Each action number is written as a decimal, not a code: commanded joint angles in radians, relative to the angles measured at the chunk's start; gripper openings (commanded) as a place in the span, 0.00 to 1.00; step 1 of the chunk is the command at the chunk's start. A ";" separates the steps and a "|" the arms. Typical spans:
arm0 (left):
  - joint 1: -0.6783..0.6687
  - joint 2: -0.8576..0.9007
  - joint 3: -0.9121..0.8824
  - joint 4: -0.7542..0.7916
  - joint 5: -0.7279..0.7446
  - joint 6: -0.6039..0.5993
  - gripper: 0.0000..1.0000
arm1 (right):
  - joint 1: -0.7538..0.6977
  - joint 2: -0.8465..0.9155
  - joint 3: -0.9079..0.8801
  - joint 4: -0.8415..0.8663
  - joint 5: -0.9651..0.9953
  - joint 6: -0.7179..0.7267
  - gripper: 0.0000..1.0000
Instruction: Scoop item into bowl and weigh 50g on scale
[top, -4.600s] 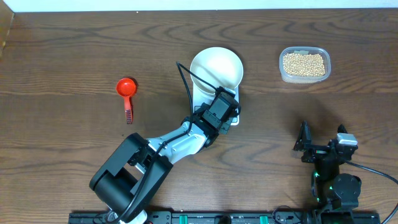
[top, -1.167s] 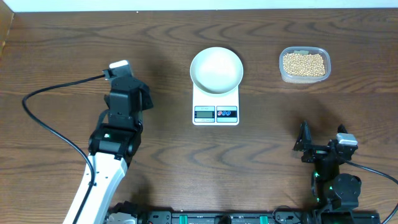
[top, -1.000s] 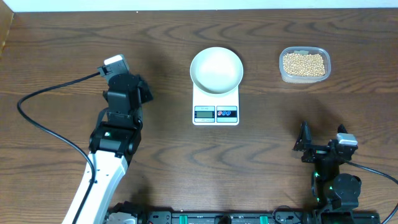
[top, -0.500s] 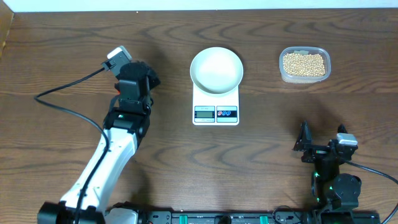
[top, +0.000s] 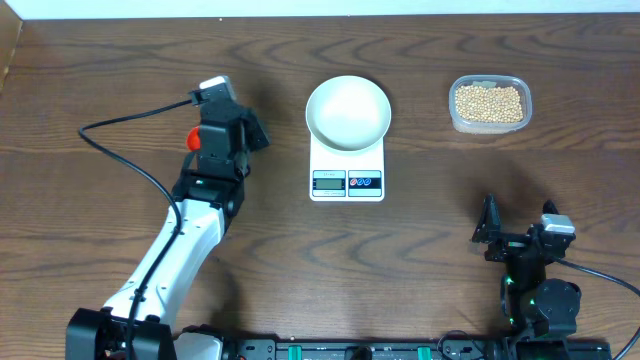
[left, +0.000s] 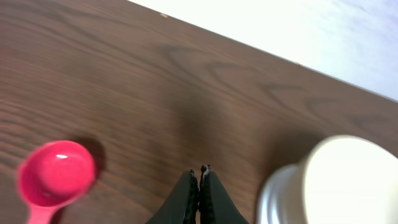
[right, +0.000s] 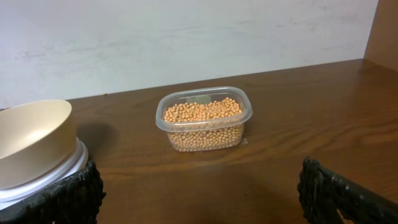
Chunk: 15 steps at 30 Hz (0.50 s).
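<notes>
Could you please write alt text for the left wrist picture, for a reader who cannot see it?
The left gripper, jaws shut and holding nothing, hovers over a dark wooden table between a red scoop at lower left and the white bowl on the scale at lower right. A pale wall runs along the top.

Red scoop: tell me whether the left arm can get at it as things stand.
Probably yes. The red scoop lies on bare table close beside the left gripper, nothing between them; its shut jaws must open first.
</notes>
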<state>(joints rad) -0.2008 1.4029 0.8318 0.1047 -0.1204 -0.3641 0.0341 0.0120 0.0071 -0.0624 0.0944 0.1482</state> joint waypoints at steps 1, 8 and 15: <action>-0.062 0.001 0.005 -0.015 0.058 0.047 0.07 | 0.009 -0.007 -0.002 -0.002 0.005 -0.008 0.99; -0.203 0.001 0.005 -0.050 0.058 0.057 0.07 | 0.009 -0.007 -0.002 -0.002 0.005 -0.008 0.99; -0.325 0.001 0.005 -0.198 0.058 0.057 0.07 | 0.009 -0.007 -0.002 -0.002 0.005 -0.008 0.99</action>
<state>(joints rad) -0.4862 1.4029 0.8318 -0.0616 -0.0650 -0.3264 0.0345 0.0120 0.0071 -0.0624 0.0944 0.1482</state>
